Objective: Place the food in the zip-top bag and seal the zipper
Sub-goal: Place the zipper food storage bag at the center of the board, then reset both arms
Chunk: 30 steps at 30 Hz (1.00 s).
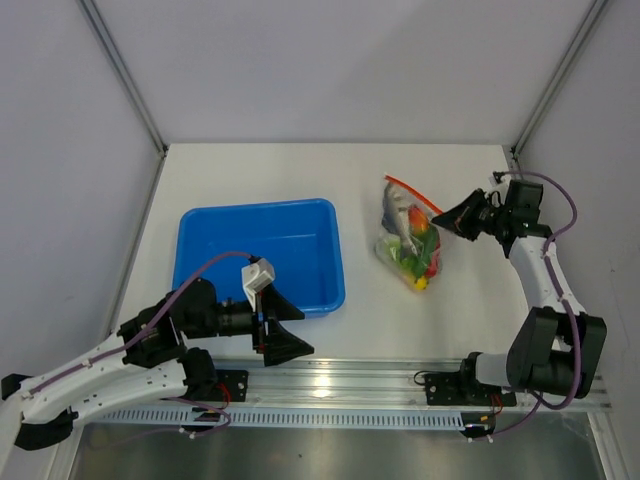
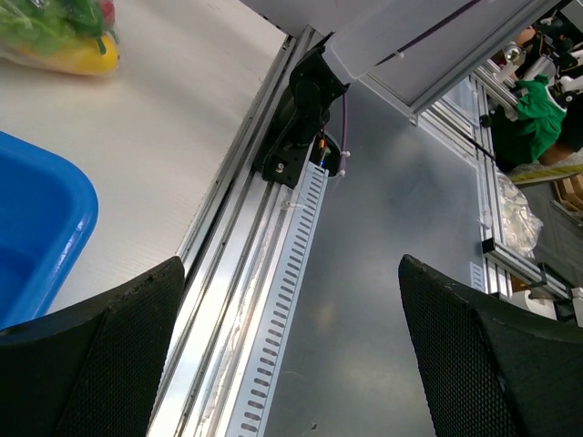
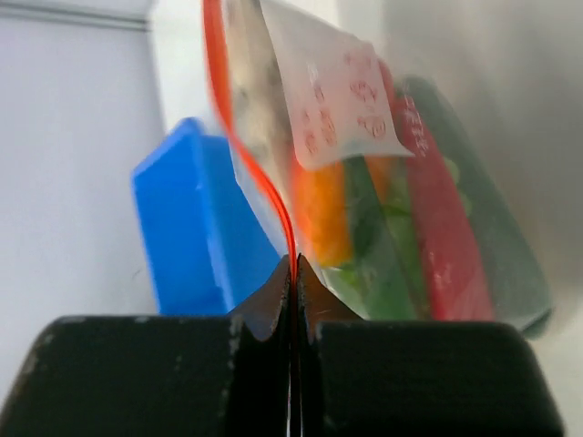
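Near edge: our left gripper (image 1: pixel 287 328) stands spread wide and holds nothing. It hovers by the near right corner of the blue tray (image 1: pixel 255 208), just above the aluminium rail (image 1: pixel 350 375). We see no food in the tray.

Mid-table, right of the tray and apart from it: the zip-top bag (image 1: pixel 400 255) hangs from the right gripper with the food (image 1: pixel 420 250) packed inside. The right gripper (image 1: pixel 445 215) is pinched tight on the zipper (image 1: pixel 410 190) at its right end.

We judge loading done and sealing in hand; how much of the strip is closed we cannot tell.

Beyond the bag, bare table (image 1: pixel 300 170) runs to the far wall. The frame post (image 1: pixel 560 75) crowds the right arm.
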{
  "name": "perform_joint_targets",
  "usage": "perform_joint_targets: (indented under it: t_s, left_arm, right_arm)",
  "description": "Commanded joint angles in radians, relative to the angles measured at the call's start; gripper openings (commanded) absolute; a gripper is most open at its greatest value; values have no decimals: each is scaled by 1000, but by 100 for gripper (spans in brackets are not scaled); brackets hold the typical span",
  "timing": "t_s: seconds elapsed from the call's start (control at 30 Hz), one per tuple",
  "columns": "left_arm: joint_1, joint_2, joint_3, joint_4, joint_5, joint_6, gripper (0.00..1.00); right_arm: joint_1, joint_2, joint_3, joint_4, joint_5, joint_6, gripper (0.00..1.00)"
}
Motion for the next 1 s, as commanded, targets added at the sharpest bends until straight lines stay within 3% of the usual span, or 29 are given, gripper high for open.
perform_joint_targets:
  t_s: [0.0,0.13,0.17,0.33,0.37,0.4,0.43,0.53,0.6,0.7,0.87,0.97]
  left_arm:
    - [-7,17,-4,37,25,11,99]
    - [-7,44,-10,65,36,0,99]
    - [-7,48,-12,69,37,-3,99]
    - [-7,60,-21,91,31,-12,100]
    - [-7,63,-24,96,23,-12,99]
    - [-7,65,-23,99,16,-15,100]
    - [-7,65,-29,102,8,-18,100]
    - [-7,73,-39,119,-39,-38,99]
    - [-7,83,-50,134,-81,-61,99]
    - [-7,93,-72,160,-160,-110,99]
    - [-7,74,-138,232,-283,-170,100]
    - [-5,32,-220,353,-362,-225,99]
  right_arm:
    - [-41,31,-40,-55,62,-93,0]
    - [-58,34,-79,-96,228,-112,4]
    - [-58,31,-74,-107,265,-117,16]
    - [-58,-21,-54,-176,478,-150,47]
    - [-54,-35,-51,-189,510,-150,59]
    - [-47,-48,-39,-218,544,-150,64]
    - [-31,-79,-28,-238,609,-153,96]
    - [61,-128,47,-354,732,-179,99]
    - [141,-173,128,-505,935,-157,99]
    - [371,-274,156,-615,1030,-95,99]
    - [694,-502,23,-615,1056,118,99]
    - [790,-651,-96,-560,1110,190,100]
